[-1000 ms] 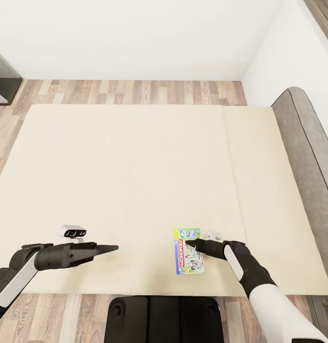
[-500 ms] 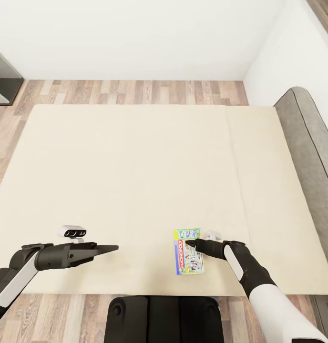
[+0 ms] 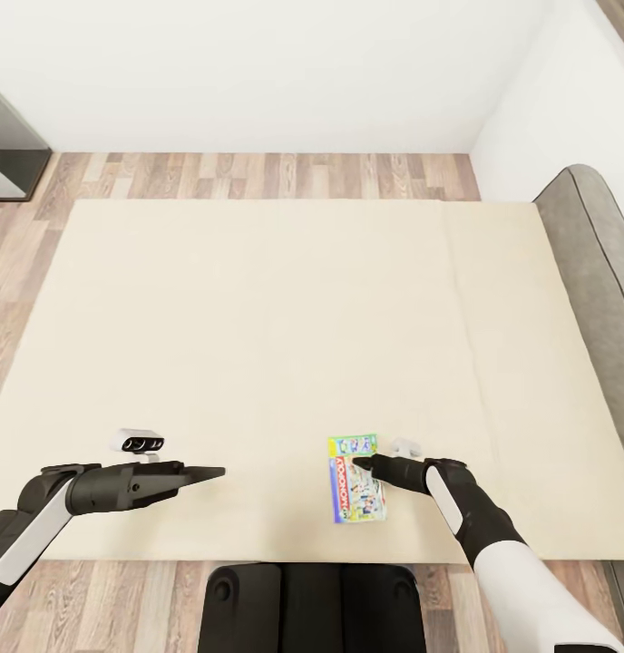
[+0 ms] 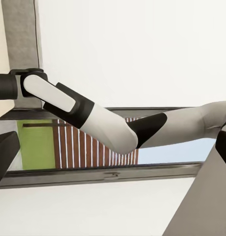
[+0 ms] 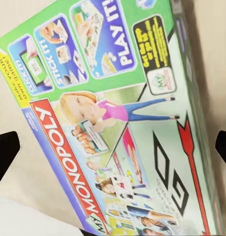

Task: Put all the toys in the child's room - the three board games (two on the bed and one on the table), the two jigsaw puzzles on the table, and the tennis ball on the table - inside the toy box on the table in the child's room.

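Observation:
A blue-green board game (image 3: 355, 478) with a red Monopoly banner is held in my right gripper over the cream bed (image 3: 258, 317), close to its near edge. My right gripper (image 3: 359, 463) holds the box near its top end. In the right wrist view its dark fingertips (image 5: 5, 155) stand wide apart on either side of the board game (image 5: 113, 123), holding it. My left gripper (image 3: 217, 472) hangs over bare mattress to the left, open and empty. The table and the toy box are out of view.
The grey headboard (image 3: 593, 245) runs along the bed's right side. Wood-plank floor (image 3: 258, 174) lies beyond the far edge, with white walls behind and a dark cabinet (image 3: 8, 145) at the far left. My base (image 3: 307, 608) stands against the near edge.
The whole view has shifted slightly, so bed and headboard sit further right in the picture. The box has slid a little up and left relative to my right gripper. Both arms hold their pose.

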Robot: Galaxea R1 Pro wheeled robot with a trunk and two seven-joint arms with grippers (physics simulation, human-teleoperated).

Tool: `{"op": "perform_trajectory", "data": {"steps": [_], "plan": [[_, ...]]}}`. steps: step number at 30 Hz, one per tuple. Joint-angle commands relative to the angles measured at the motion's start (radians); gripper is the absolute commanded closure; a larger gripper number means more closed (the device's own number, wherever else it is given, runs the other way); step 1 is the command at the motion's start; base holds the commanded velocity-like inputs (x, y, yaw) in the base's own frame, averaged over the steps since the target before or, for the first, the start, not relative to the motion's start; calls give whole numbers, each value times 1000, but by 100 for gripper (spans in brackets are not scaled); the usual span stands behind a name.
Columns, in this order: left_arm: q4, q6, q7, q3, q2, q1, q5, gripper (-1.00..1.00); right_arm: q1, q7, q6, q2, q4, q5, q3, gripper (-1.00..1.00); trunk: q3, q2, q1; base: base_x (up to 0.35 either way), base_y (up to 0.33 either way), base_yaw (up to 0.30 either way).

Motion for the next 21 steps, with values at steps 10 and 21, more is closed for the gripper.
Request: {"op": "perform_trajectory", "data": {"steps": [10, 21], "plan": [[0, 11, 0, -3, 1, -1, 7, -100, 0, 2, 6, 0, -1, -3, -2, -100, -1, -2, 1, 0, 41, 0], [0, 10, 0, -3, 1, 0, 7, -100, 0, 2, 6, 0, -1, -3, -2, -100, -1, -2, 1, 0, 139, 0]]}}
